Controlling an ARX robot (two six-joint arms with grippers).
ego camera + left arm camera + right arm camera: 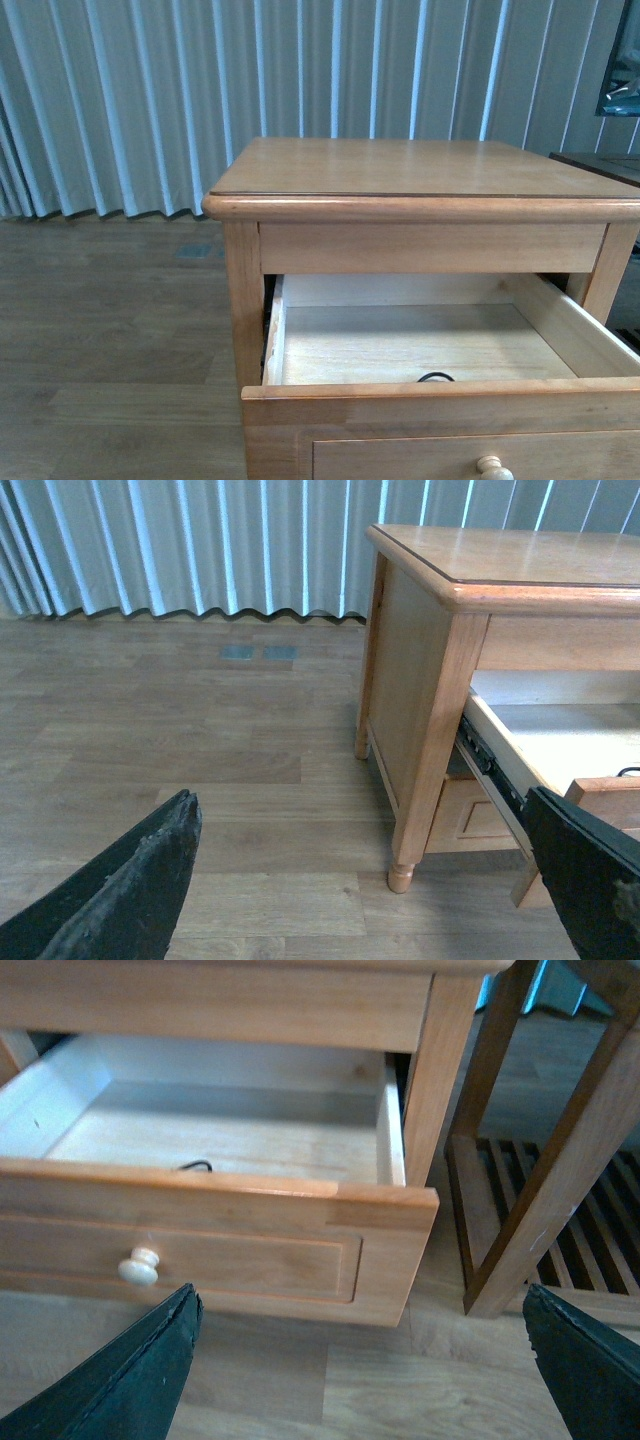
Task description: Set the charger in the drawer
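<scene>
The drawer of the honey-wood nightstand is pulled out, showing its pale wood floor. A thin black loop of the charger cable peeks over the drawer front; the charger's white block is hidden behind that front. In the right wrist view the cable loop lies inside the drawer, near the front above the round pale knob. My right gripper hangs open over the floor in front of the drawer, holding nothing. My left gripper is open beside the nightstand's left front leg.
A dark-wood slatted rack stands close to the nightstand's right side. Pale blue-grey curtains hang behind. Wood-plank floor stretches to the left of the nightstand. Neither arm shows in the front view.
</scene>
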